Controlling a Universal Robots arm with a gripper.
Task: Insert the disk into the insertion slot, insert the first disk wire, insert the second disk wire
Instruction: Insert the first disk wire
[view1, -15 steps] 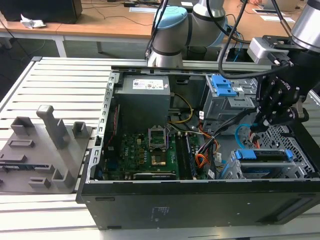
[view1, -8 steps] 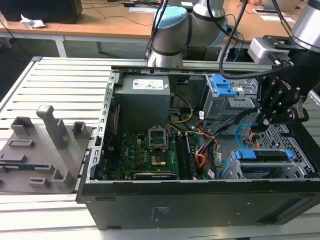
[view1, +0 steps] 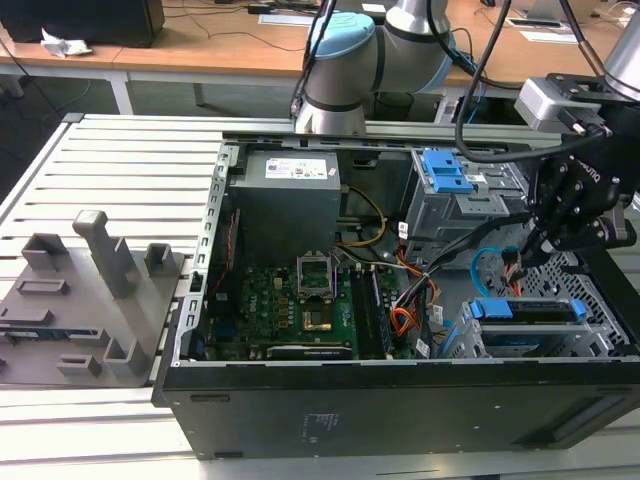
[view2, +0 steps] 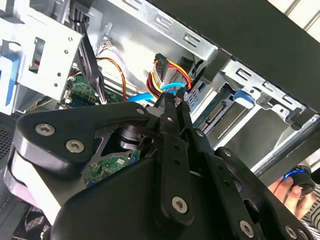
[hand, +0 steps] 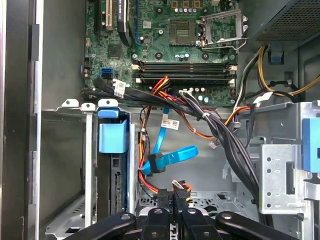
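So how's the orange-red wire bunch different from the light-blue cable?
The first disk wire is a bunch of thin orange and red strands; the second disk wire is one flat light-blue band. The bunch sits right at the gripper; the blue one bends in a curve nearby. Both end in a small dark plug.

disk (hand: 112, 142): mostly hidden in insertion slot (hand: 60, 165) | first disk wire (hand: 181, 190) plug: partly behind gripper (hand: 175, 201)
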